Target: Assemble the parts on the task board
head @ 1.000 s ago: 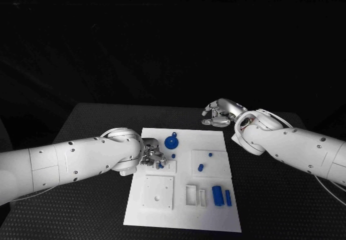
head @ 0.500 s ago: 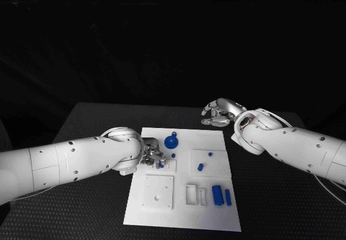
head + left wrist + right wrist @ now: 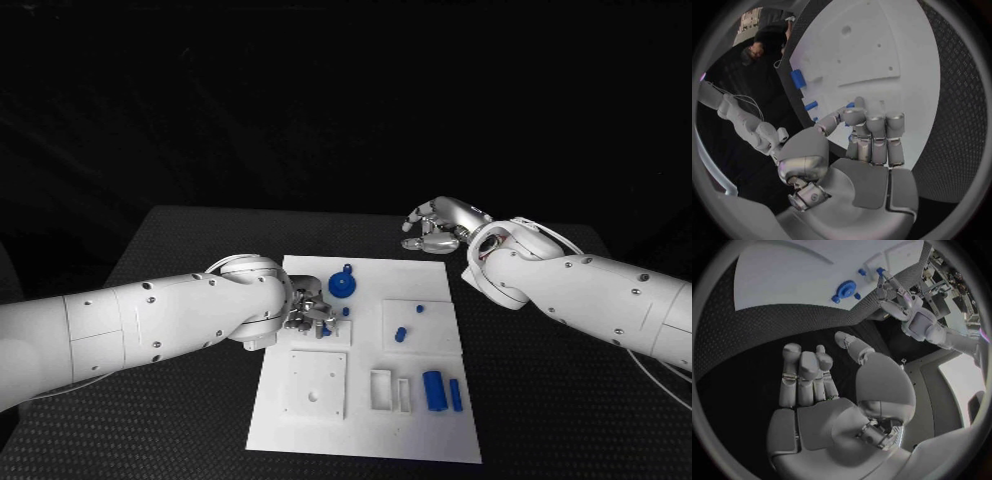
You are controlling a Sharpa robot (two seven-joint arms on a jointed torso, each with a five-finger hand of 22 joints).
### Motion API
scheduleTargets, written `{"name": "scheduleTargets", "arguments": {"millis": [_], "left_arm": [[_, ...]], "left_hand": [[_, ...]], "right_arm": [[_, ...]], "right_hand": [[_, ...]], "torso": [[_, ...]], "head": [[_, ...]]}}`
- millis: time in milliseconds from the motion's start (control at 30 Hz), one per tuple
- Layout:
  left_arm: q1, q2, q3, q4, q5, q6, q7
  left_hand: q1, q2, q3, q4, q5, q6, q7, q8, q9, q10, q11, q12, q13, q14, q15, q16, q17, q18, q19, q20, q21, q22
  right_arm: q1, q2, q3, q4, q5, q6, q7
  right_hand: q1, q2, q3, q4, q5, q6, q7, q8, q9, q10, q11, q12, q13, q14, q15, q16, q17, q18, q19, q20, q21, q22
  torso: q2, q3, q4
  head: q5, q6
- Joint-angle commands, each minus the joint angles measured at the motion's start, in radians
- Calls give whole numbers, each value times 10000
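The white task board (image 3: 368,420) lies mid-table. My left hand (image 3: 306,312) hovers low over its left side, near a square plate. It pinches a small blue part (image 3: 849,106) between the thumb and a fingertip (image 3: 858,104), with the other fingers curled beside it. A round blue gear-like part (image 3: 342,284) stands at the board's far end, also seen as the gear-like part (image 3: 845,290) from the right wrist. My right hand (image 3: 437,226) hangs over the black table beyond the board's far right corner, fingers loosely bent and holding nothing.
Small blue pegs (image 3: 401,334) sit on the board's right square plate. Two longer blue pieces (image 3: 434,388) lie near the front right, beside an open white slot (image 3: 384,390). A white plate with a hole (image 3: 316,384) sits front left. Black table mat (image 3: 577,420) surrounds the board.
My left hand has crept slightly towards the board's middle with the small blue part. The right hand has stayed in place.
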Motion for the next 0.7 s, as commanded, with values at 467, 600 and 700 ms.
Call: {"name": "scheduleTargets", "arguments": {"millis": [467, 600, 700], "left_arm": [[-79, 20, -50, 0, -177, 277, 67], [-79, 3, -50, -24, -255, 237, 54], [-79, -24, -49, -29, -257, 206, 62]], "left_hand": [[214, -16, 63, 57, -176, 870, -835, 49, 23, -336, -399, 14, -22, 546, -616, 66, -28, 164, -81, -1476, 63, -43], [367, -104, 111, 95, -177, 871, -834, 31, 41, -341, -399, 13, -33, 539, -616, 75, -45, 175, -87, -1479, 89, -73], [455, -140, 132, 121, -125, 880, -836, 27, 55, -342, -399, 13, -40, 533, -615, 79, -55, 179, -94, -1478, 104, -91]], "right_arm": [[-1, -16, 4, 25, 8, 117, 84], [-1, -17, 4, 22, 9, 113, 86], [-1, -16, 4, 21, 11, 125, 88]], "right_hand": [[3, 66, -15, 41, 55, 460, 158, 59, 18, -499, 75, 3, -18, -19, -37, -56, 8, 431, 12, 39, -18, 10], [1, 65, -17, 41, 58, 460, 158, 59, 18, -499, 75, 3, -19, -19, -37, -57, 8, 431, 12, 39, -18, 10], [0, 65, -18, 41, 60, 460, 158, 59, 18, -499, 74, 3, -19, -19, -38, -57, 8, 431, 12, 39, -18, 10]], "torso": [[4, -5, 12], [0, -4, 10], [-1, -5, 12]], "head": [[-45, -32], [-38, -22], [-44, -25]]}}
